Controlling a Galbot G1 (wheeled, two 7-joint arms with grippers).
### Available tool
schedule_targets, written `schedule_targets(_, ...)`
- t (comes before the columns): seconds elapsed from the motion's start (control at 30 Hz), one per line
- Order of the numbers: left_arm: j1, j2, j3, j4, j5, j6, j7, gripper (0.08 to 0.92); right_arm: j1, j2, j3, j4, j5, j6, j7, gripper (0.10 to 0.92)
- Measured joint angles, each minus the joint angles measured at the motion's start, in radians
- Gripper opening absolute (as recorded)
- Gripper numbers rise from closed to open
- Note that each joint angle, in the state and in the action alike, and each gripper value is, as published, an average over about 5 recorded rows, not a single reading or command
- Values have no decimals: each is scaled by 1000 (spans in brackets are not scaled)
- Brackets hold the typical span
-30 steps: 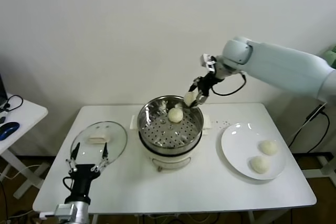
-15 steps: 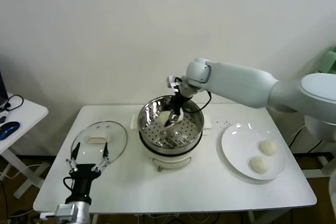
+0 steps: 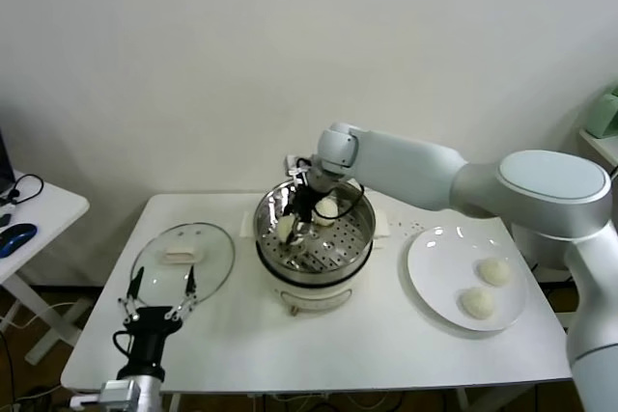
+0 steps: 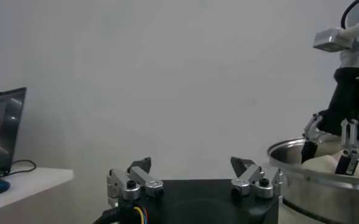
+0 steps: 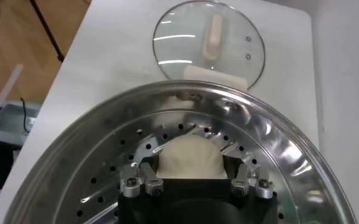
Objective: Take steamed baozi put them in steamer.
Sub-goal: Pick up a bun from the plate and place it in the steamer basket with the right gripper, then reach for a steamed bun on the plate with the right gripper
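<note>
With the right gripper (image 3: 293,229) inside the steamer (image 3: 359,238), jaws holding a baozi (image 5: 190,156), set it beside the far baozi (image 3: 326,209), then open.

We see a glass lid (image 3: 182,256) lying flat on the white tabletop (image 3: 386,335), a white plate (image 3: 439,282) opposite, and a side desk (image 3: 39,214) carrying 1 blue mouse (image 3: 16,237).

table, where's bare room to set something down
Bare tabletop runs along the front edge, between the glass lid and the plate. Crowded: the steamer, where the right hand holds a baozi beside another.
</note>
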Motion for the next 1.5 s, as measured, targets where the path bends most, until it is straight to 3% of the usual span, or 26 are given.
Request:
schedule_targets(0.23,13,-5,-2,4,-3,-7,-1,823,-14,13,4,-13,-23,3,-1,709)
schedule_targets(0.47,16,-6,-6,4,-6,-9,-2,823,-16,13,8,-12,-36,5,1,813)
schedule_targets(0.83,13,-6,-2,3,-6,-6,-3,823,44,-43,-9,57,-17,11,-21,823)
schedule_targets(1.13,-5,4,4,5,-6,8,-4,823,196,-212,-67,201,-24,52,-64,823)
schedule_targets(1.5,-27,19,4,17,-6,19,-7,823,270,-536,-88,391,-232,150,-116,823)
